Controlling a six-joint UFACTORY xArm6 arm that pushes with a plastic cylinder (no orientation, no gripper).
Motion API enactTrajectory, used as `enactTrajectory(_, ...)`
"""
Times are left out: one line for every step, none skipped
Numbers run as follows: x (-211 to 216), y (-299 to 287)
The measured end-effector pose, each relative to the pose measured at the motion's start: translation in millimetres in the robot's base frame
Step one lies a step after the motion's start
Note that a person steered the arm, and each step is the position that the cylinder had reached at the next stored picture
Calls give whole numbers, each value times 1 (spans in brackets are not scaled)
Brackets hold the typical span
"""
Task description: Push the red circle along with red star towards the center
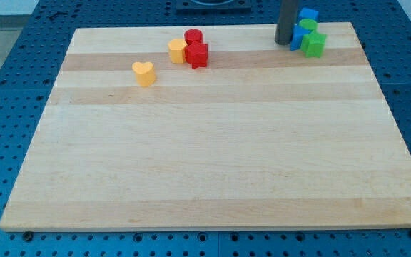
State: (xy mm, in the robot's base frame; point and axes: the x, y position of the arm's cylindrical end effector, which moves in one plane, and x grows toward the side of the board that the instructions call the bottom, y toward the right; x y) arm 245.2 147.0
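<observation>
The red circle (193, 36) stands near the view's top, left of middle, on the wooden board (212, 157). The red star (198, 54) sits just below it, touching it. A yellow hexagon block (178, 51) touches the red star's left side. My tip (285, 41) is at the view's top right, far to the right of the red blocks, right beside a cluster of blue and green blocks.
A yellow heart (144, 73) lies left of and below the red pair. At the top right are a blue block (308, 14), a green circle (307, 26), a green star (314, 44) and another blue block (296, 39) next to my tip. Blue pegboard surrounds the board.
</observation>
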Motion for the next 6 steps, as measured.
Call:
enactTrajectory(0, 0)
enactTrajectory(7, -35)
enactTrajectory(31, -66)
enactTrajectory(42, -79)
enactTrajectory(33, -82)
enactTrajectory(17, -85)
